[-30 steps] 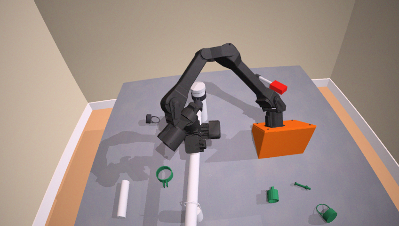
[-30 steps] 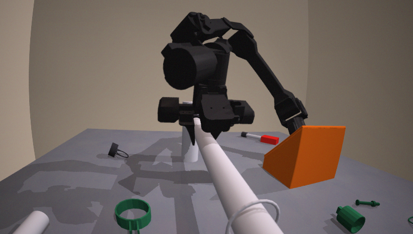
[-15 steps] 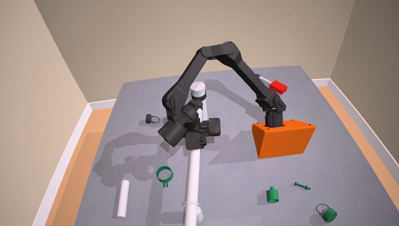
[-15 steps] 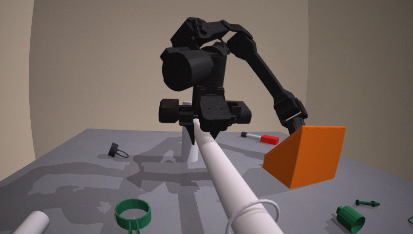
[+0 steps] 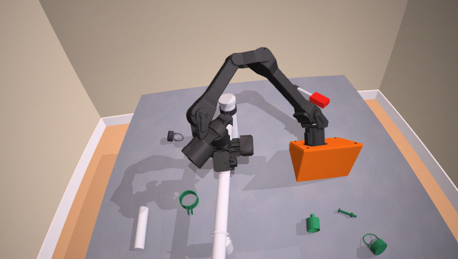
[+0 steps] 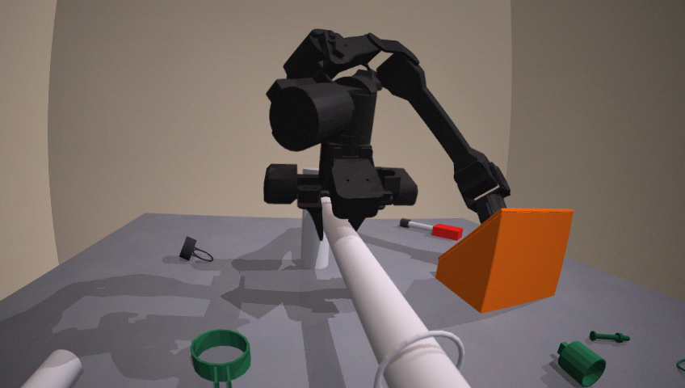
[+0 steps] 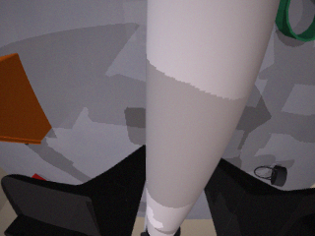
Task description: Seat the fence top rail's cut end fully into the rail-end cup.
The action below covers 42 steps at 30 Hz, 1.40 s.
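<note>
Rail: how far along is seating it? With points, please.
Done: the rail (image 5: 223,192) (image 6: 380,297) (image 7: 197,118) runs through the loop (image 5: 217,231) (image 6: 460,347).
In hand: the hand (image 5: 227,150) (image 6: 339,228) (image 7: 173,152) is shut on the rail near the post (image 5: 227,100) (image 6: 314,245).
Left: seat the end if it isn't fully in (arm hides the joint in top view), check the band (image 5: 231,112) is high, release, back off.

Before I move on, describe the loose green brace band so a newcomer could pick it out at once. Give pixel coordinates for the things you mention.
Find the long white rail (image 5: 223,192) (image 6: 380,297) (image 7: 197,123) running out from the gripper (image 5: 228,152) (image 6: 338,230) (image 7: 173,152). In the top view, left of it lies an open green ring (image 5: 180,199) (image 6: 195,359) (image 7: 282,22). Two parallel tabs set it apart from the other green parts.
</note>
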Motion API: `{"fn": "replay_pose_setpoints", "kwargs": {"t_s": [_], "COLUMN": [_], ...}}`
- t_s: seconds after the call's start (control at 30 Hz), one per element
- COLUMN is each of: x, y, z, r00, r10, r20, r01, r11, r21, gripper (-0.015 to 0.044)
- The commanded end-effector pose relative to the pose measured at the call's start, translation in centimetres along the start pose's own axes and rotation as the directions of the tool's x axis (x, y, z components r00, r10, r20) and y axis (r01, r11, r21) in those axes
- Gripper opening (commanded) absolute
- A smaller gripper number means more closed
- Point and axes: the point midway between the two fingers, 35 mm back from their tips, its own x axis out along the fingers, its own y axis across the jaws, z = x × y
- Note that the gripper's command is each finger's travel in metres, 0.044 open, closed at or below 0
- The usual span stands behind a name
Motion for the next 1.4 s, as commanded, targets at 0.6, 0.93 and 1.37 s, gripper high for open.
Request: {"fn": "replay_pose_setpoints", "kwargs": {"t_s": [0.6, 0.93, 1.37], "x": [-0.16, 0.0, -0.09], "y": [-0.21, 0.0, -0.08], "z": [-0.76, 0.0, -0.18], "r00": [1.0, 1.0, 1.0], "r10": [-0.01, 0.0, -0.001], "r20": [-0.011, 0.0, -0.005], "r01": [0.01, 0.0, 0.001], "r11": [1.0, 1.0, 1.0], "r21": [-0.003, 0.0, -0.003], "gripper": [0.0, 0.0, 0.0]}}
